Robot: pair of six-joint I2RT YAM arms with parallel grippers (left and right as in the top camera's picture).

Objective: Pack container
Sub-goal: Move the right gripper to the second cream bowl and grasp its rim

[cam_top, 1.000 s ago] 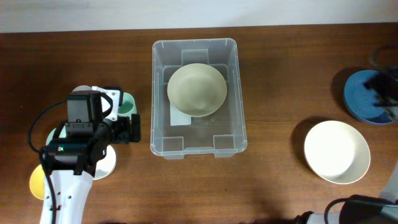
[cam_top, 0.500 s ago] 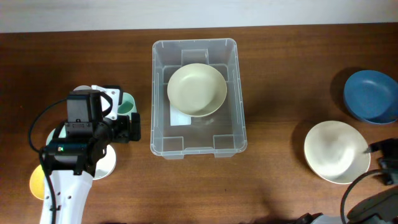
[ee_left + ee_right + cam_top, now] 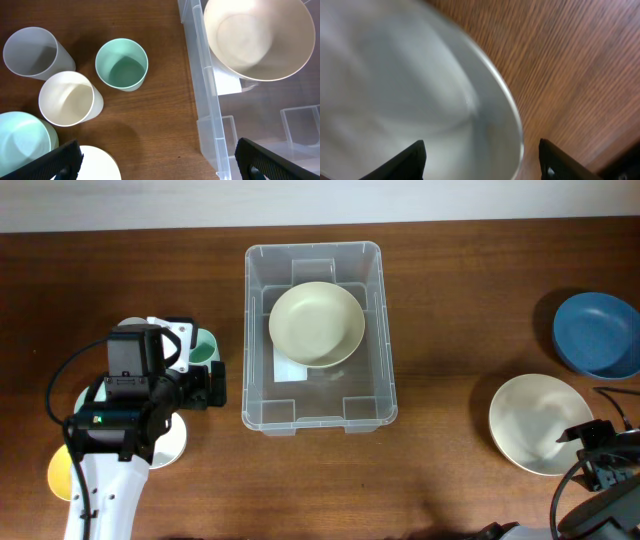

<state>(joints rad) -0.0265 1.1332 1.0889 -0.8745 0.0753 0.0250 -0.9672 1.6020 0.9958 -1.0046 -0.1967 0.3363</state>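
At the left of the overhead view the left gripper [image 3: 205, 387] hangs over a cluster of tableware. A mint cup [image 3: 204, 346] stands just above it, a white dish [image 3: 168, 445] lies partly under the arm, and a yellow piece [image 3: 60, 476] shows at the lower left edge. Its wrist view adds a grey cup [image 3: 32, 52] at upper left, a cream cup [image 3: 67, 98] below it and a pale mint bowl [image 3: 20, 140] in the lower left corner. This gripper's fingers [image 3: 65, 159] are spread wide over the wooden table [image 3: 160, 125], gripping nothing

At the lower right the right gripper [image 3: 598, 452] sits at the lower right edge of a white bowl [image 3: 535, 420], with a blue bowl [image 3: 598, 333] near the right edge above it. Its wrist view is blurred. The fingers [image 3: 412, 160] are spread apart and the white bowl's rim runs between them; whether they touch it cannot be told

The container [image 3: 362, 375] stands upright in the upper middle of the overhead view, its left wall just right of the left gripper. Inside, toward its upper end, a cream bowl [image 3: 316, 323] rests right way up, overlapping the white label [image 3: 288, 370] on the base
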